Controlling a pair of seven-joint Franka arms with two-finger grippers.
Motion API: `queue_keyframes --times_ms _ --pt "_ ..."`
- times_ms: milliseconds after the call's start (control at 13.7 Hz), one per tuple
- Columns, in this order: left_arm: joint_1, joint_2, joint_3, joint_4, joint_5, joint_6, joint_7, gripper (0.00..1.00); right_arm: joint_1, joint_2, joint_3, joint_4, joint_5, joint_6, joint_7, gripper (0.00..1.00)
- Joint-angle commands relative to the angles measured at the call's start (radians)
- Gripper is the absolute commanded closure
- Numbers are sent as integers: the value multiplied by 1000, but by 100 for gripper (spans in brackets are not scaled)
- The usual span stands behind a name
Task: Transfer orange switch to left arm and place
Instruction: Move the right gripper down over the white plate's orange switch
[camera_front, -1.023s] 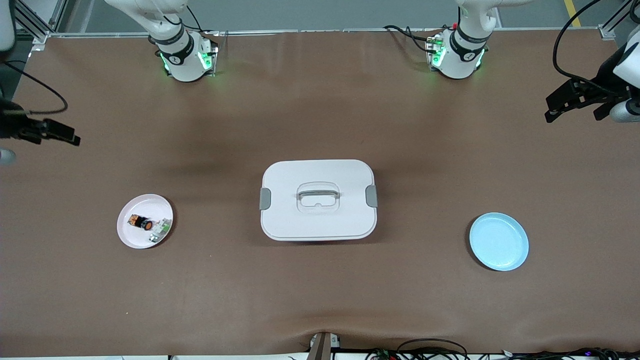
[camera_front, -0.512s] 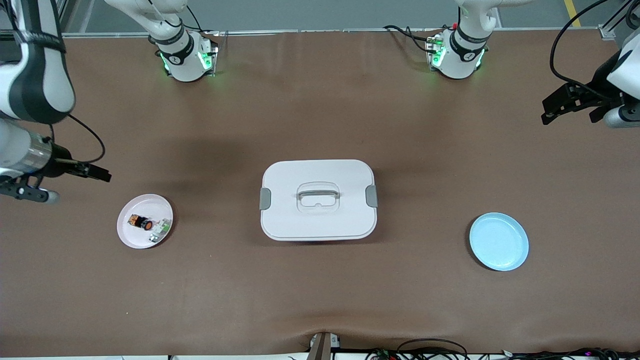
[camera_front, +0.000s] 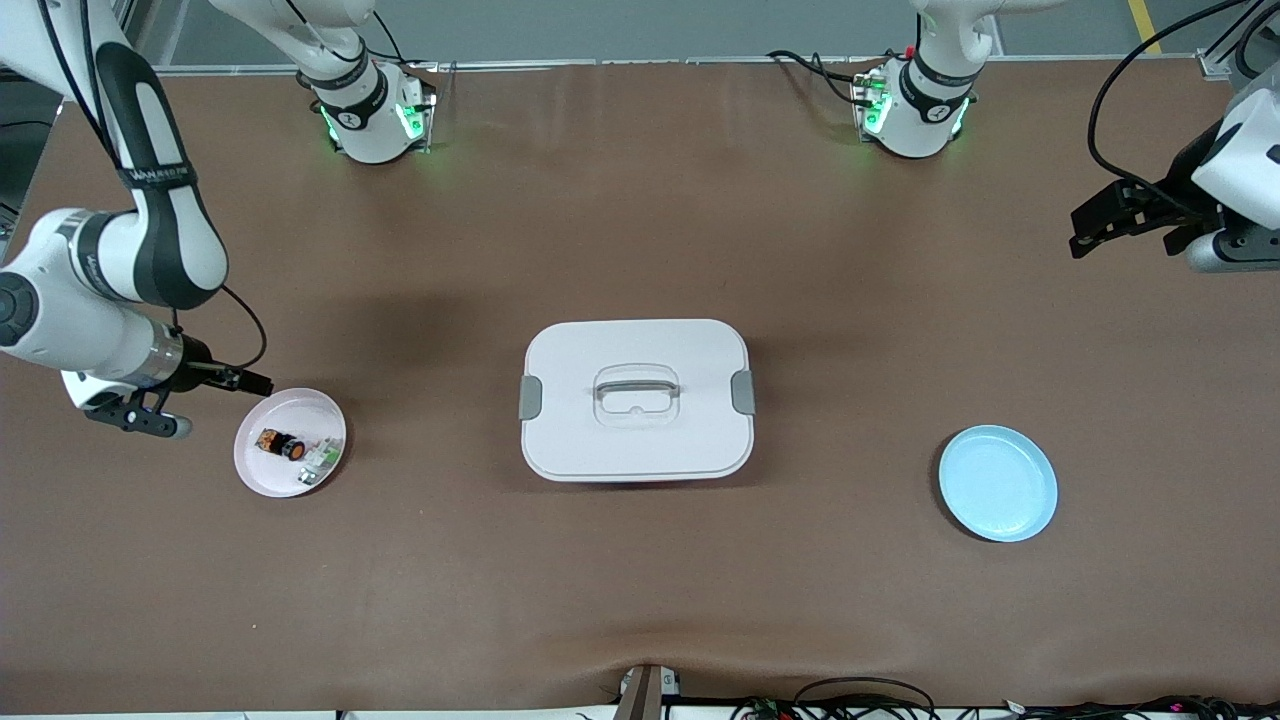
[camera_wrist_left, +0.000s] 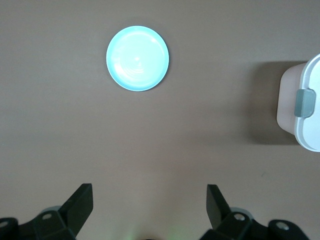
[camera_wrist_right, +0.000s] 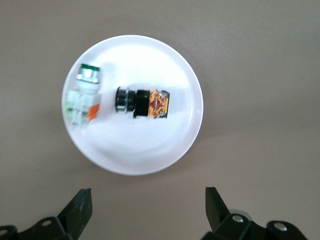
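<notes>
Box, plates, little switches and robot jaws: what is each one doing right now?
box: lid on, side clasps down.
pink plate: holds both small parts.
orange switch: lying on its side on the pink plate.
white-and-green component: lying beside it on that plate.
blue plate: nothing on it.
right gripper: jaws open, by the pink plate's rim, holding nothing.
left gripper: jaws open, over bare table, waiting.

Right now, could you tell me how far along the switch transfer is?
Nothing is done: the orange switch lies on the pink plate. In hand: the right gripper hovers open at its rim. Left: pick, handover to the open left gripper, placing the switch.
</notes>
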Motion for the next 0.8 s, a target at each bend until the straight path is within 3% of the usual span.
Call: queue_keyframes --times_ms 0,219,439,731 --pt "-3 17 -3 14 -45 -4 -4 0 -13 56 9 20 4 30 87 0" --pt "-3 25 -5 17 -55 6 -4 0 -10 134 9 43 7 91 95 0" --pt "-9 34 -5 17 -56 20 -6 0 -8 204 9 89 73 82 102 0" --pt "-14 58 -8 20 -101 51 -29 0 -14 272 9 180 73 34 102 0"
